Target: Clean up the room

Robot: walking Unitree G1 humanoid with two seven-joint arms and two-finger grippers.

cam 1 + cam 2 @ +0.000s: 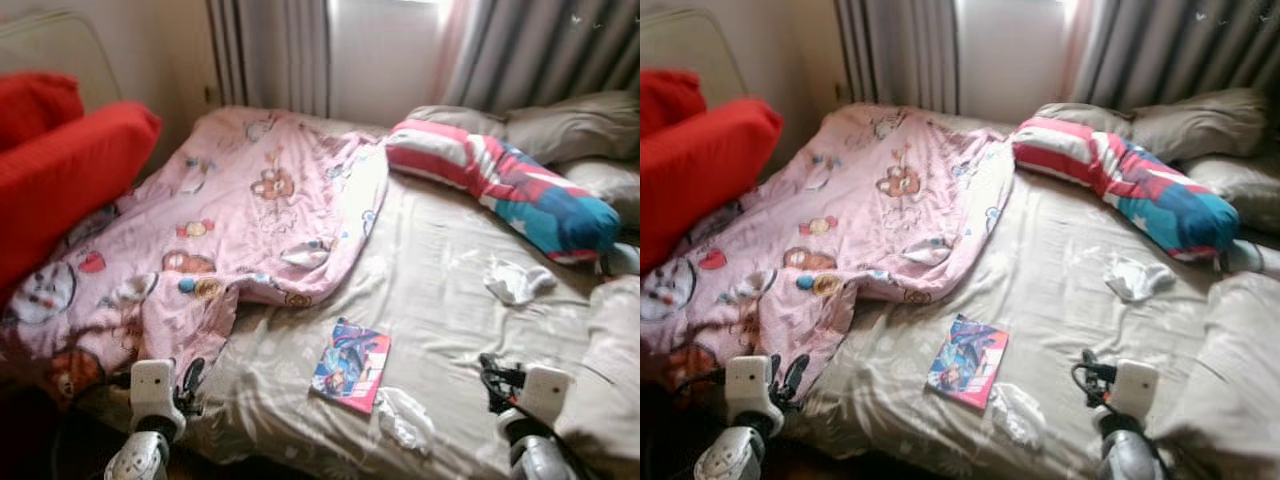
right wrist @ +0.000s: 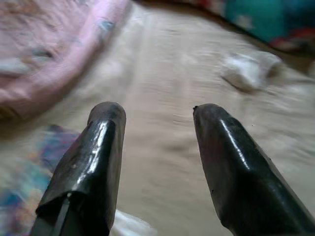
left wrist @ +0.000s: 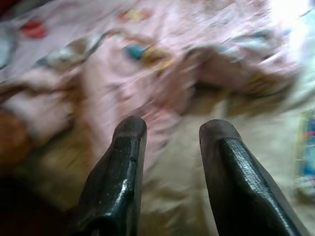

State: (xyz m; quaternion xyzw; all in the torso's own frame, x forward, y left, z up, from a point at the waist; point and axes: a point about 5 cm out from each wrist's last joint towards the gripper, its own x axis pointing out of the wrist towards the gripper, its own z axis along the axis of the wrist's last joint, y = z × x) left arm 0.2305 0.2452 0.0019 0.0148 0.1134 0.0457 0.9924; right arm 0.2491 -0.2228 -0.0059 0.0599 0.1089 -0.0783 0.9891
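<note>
We face an unmade bed (image 1: 440, 290) with a pink blanket (image 1: 230, 220), a book (image 1: 351, 365) and white socks (image 1: 517, 281), both our grippers' jaws wide and empty.

The bed (image 1: 450, 270) served as the landmark. A blanket (image 1: 230, 220) lay spread over its left half, reaching back toward the curtains (image 1: 270, 50) behind the bed. Cushions (image 1: 60, 160) stood at the bed's left side, touching the blanket's edge. A long pillow (image 1: 500, 180) lay across the bed's back right part, with other pillows (image 1: 560, 125) behind it. A sock (image 1: 515, 282) lay on the sheet just in front of the long pillow. A book (image 1: 352, 365) lay near the bed's front edge, and a crumpled cloth (image 1: 405, 418) lay just right of it.
</note>
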